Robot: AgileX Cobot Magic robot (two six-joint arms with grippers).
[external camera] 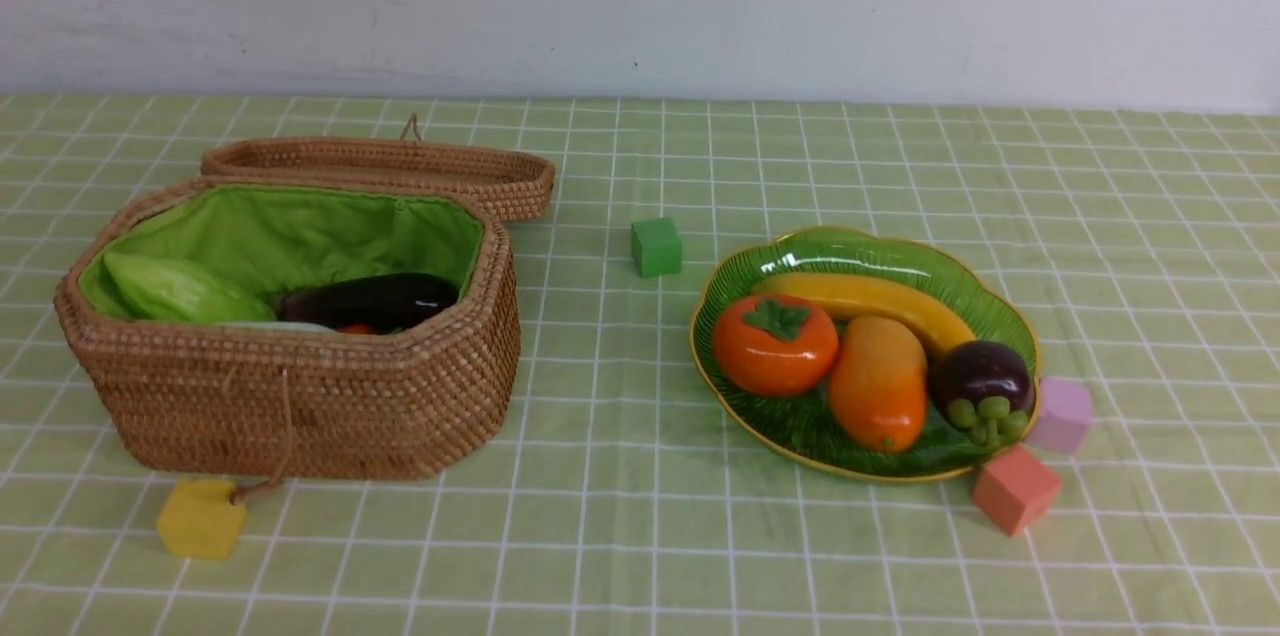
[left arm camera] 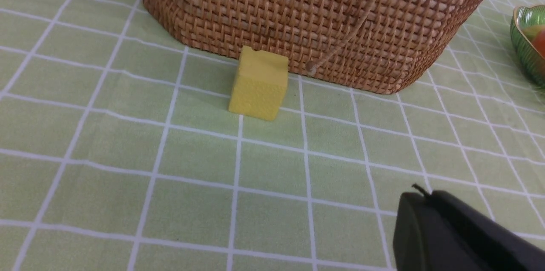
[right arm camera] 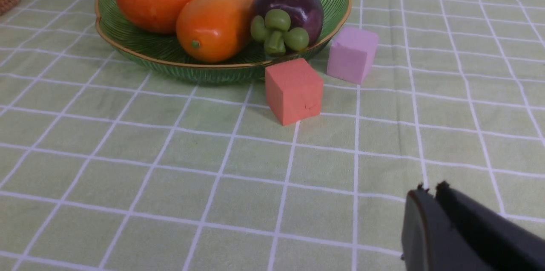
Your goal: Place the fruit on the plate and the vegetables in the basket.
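The green plate (external camera: 830,251) holds the persimmon (external camera: 775,346), mango (external camera: 878,383), banana (external camera: 865,301) and mangosteen (external camera: 980,373); they also show in the right wrist view, plate (right arm camera: 140,47). The wicker basket (external camera: 300,396), lid open, holds the light green gourd (external camera: 175,291), the eggplant (external camera: 370,301), a sliver of the white radish (external camera: 285,326) and a bit of the carrot (external camera: 357,328). My left gripper (left arm camera: 419,196) is shut and empty, low over the cloth near the basket's front (left arm camera: 319,19). My right gripper (right arm camera: 430,192) is shut and empty, short of the plate. Neither arm shows in the front view.
Small cubes lie about: yellow (external camera: 200,516) at the basket's front, also in the left wrist view (left arm camera: 258,82), green (external camera: 656,247) between basket and plate, red (external camera: 1015,488) and pink (external camera: 1062,414) by the plate's rim. A checked green cloth covers the table.
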